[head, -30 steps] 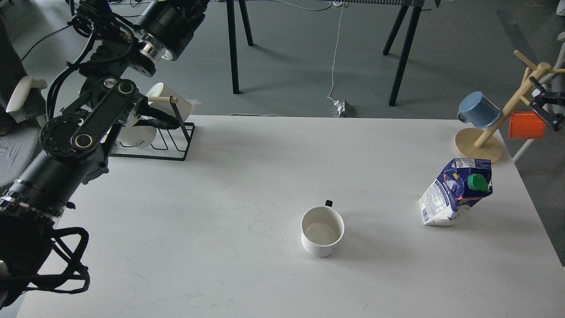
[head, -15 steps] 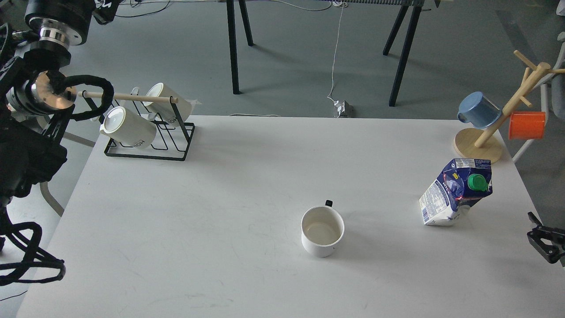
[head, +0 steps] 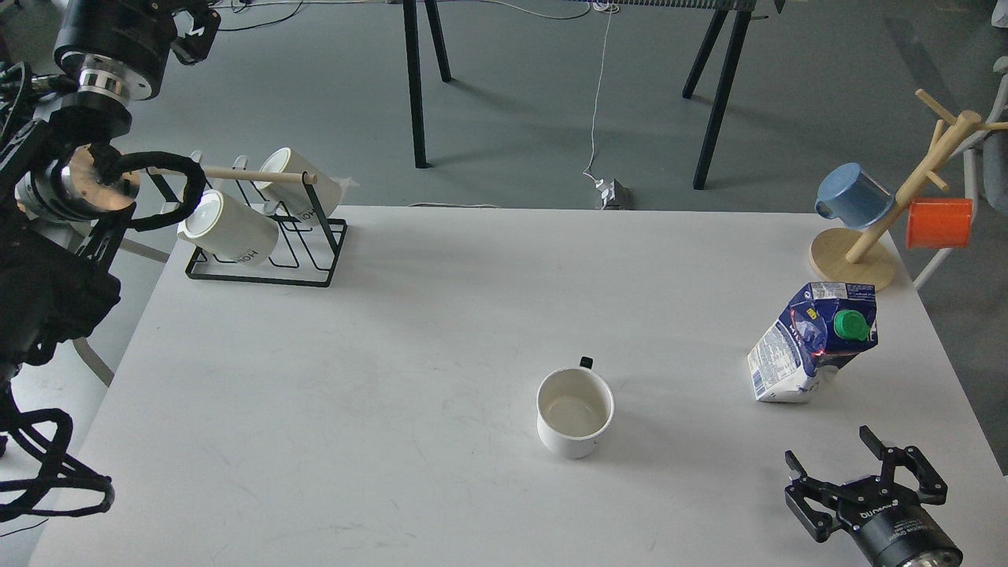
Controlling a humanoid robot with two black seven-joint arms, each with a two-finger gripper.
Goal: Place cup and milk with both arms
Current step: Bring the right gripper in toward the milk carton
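Note:
A white cup (head: 575,413) with a small black handle stands upright and empty at the middle front of the white table (head: 394,331). A blue and white milk carton (head: 815,342) with a green cap stands leaning at the right. My right gripper (head: 854,465) is open and empty at the table's front right corner, in front of the carton and to the right of the cup, touching neither. My left arm (head: 71,181) rises along the left edge. Its far end is cut off by the top edge, so the left gripper shows only in part.
A black wire rack (head: 268,264) with two white mugs (head: 228,228) stands at the back left, close to my left arm. A wooden mug tree (head: 854,264) with a blue cup (head: 854,197) and an orange cup (head: 939,223) stands at the back right corner.
My right gripper has come into view over the front right corner, moving left. My left arm swung off the rack to the left edge a second ago. Cup and carton have not moved.

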